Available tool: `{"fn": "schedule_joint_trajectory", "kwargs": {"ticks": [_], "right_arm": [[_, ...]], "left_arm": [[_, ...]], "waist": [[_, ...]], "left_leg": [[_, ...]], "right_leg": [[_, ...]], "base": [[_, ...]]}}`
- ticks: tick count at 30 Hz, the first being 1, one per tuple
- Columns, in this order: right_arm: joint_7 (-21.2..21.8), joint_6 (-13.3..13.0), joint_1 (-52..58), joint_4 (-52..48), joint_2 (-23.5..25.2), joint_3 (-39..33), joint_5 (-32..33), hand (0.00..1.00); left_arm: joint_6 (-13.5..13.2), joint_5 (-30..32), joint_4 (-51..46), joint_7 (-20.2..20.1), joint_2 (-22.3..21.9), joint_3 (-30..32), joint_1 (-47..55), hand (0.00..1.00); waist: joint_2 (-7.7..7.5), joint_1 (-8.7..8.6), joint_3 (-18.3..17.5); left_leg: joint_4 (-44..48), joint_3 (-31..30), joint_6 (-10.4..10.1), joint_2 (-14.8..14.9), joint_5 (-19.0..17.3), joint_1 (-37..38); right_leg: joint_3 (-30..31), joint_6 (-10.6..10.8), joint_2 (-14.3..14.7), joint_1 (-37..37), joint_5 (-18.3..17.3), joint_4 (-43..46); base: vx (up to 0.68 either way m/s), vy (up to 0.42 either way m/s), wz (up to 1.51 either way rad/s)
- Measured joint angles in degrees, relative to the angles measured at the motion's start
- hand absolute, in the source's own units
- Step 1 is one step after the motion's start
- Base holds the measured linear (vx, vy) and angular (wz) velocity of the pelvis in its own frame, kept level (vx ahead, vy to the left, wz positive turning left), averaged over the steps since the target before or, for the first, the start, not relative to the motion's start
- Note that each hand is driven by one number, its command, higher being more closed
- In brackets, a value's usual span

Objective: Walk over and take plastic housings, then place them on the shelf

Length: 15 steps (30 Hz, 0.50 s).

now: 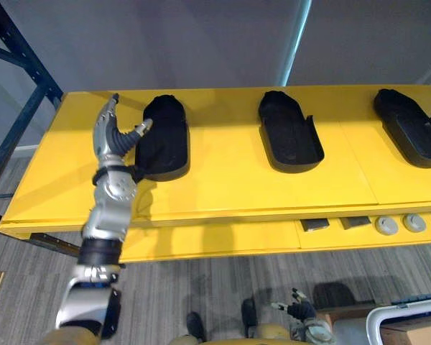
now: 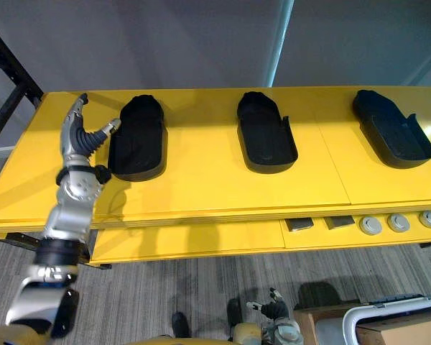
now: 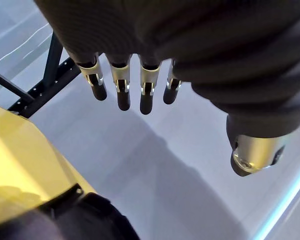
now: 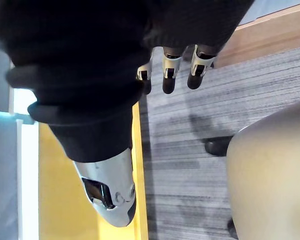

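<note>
Leftmost housing [image 1: 164, 136]: lies on yellow shelf [image 1: 230, 180], long axis pointing away from robot, just right of open, empty left robot hand [image 1: 115, 142]; slack-fingered right robot hand [image 4: 171, 77] hangs well apart.

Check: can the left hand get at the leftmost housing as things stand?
Probably yes: the left hand is open right beside the leftmost housing on the yellow shelf, nothing between them.
</note>
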Motion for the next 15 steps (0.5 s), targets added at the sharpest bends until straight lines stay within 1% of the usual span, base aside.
{"fn": "schedule_joint_trajectory", "kwargs": {"ticks": [1,2,3,4,6,8,9,11,12,15], "right_arm": [[0.0,0.0,0.0,0.2,0.0,0.0,0.0,0.0],[0.0,0.0,0.0,0.2,0.0,0.0,0.0,0.0],[-0.1,0.0,0.0,0.3,0.1,0.0,0.0,0.0],[-0.1,0.0,0.2,0.3,0.1,0.0,0.0,0.0],[-0.1,0.0,0.7,-0.1,0.1,0.0,0.0,0.0],[-0.2,0.1,1.0,-0.8,0.1,0.0,-0.1,0.0],[-0.2,0.1,1.3,-0.9,0.1,0.0,-0.1,0.0],[-0.3,0.2,1.3,-1.1,0.1,0.0,-0.1,0.0],[-0.3,0.6,1.4,-1.8,0.1,0.0,-0.1,0.0],[-1.1,1.0,2.4,-3.2,0.2,0.2,-0.4,0.0]], "left_arm": [[-0.9,0.0,-4.4,0.8,-3.3,-1.0,5.1,1.0],[-1.3,0.0,-6.3,1.1,-4.4,-1.7,7.2,1.0],[-2.3,0.0,-9.3,1.6,-6.1,-3.4,11.3,1.0],[-3.6,0.1,-11.5,1.6,-7.5,-5.1,14.7,1.0],[-5.4,0.1,-13.6,1.5,-9.3,-8.1,19.0,1.0],[-7.3,0.0,-14.4,1.2,-10.8,-10.3,23.1,1.0],[-7.8,0.0,-14.4,0.1,-11.7,-11.3,25.5,1.0],[-8.0,-1.2,-14.2,-1.6,-12.7,-12.4,27.7,1.0],[-8.2,-1.6,-13.8,-2.6,-13.5,-12.4,28.3,1.0],[-8.3,-2.2,-11.7,-3.3,-14.4,-12.4,28.0,1.0]], "waist": [[0.0,0.23,0.0],[0.0,0.28,0.0],[0.0,0.43,0.0],[0.0,0.94,0.0],[0.0,1.74,0.0],[0.0,1.95,0.0],[0.0,1.99,0.0],[-0.01,2.05,0.0],[-0.02,2.22,0.0],[-0.05,3.13,-0.1]], "left_leg": [[0.0,0.0,0.0,0.1,0.0,0.0],[0.0,0.0,0.0,0.1,0.0,0.0],[0.0,-0.1,0.0,0.3,0.0,0.0],[0.0,-0.1,0.0,0.5,0.0,0.1],[0.0,0.0,0.0,0.6,-0.1,0.2],[0.0,0.0,0.0,0.6,-0.5,0.4],[0.0,0.0,0.2,0.6,-0.7,0.5],[-0.1,0.2,0.5,0.5,-0.9,0.6],[-0.1,0.4,0.6,0.5,-1.0,0.6],[0.0,0.9,0.4,0.4,-0.9,0.9]], "right_leg": [[0.0,0.0,0.0,0.0,0.0,0.0],[0.0,0.0,0.0,0.1,0.0,0.0],[0.0,0.0,0.0,0.1,0.0,0.0],[0.0,0.0,0.0,0.1,0.0,0.0],[0.1,0.1,0.0,0.3,-0.1,0.0],[0.0,0.4,0.0,0.5,-0.3,0.0],[0.0,0.5,-0.1,0.7,-0.3,0.0],[0.0,1.2,-0.2,0.7,-0.8,0.1],[0.0,1.3,-0.3,0.7,-0.8,0.1],[0.1,1.3,-0.4,0.8,-0.8,0.4]], "base": [[0.0,0.0,0.0],[0.0,0.0,0.0],[0.0,0.0,0.0],[0.0,0.0,0.0],[0.0,0.0,0.0],[-0.01,0.001,0.02],[0.0,0.0,0.0],[0.0,0.0,0.0],[0.0,0.0,0.0],[0.01,0.009,-0.03]]}}
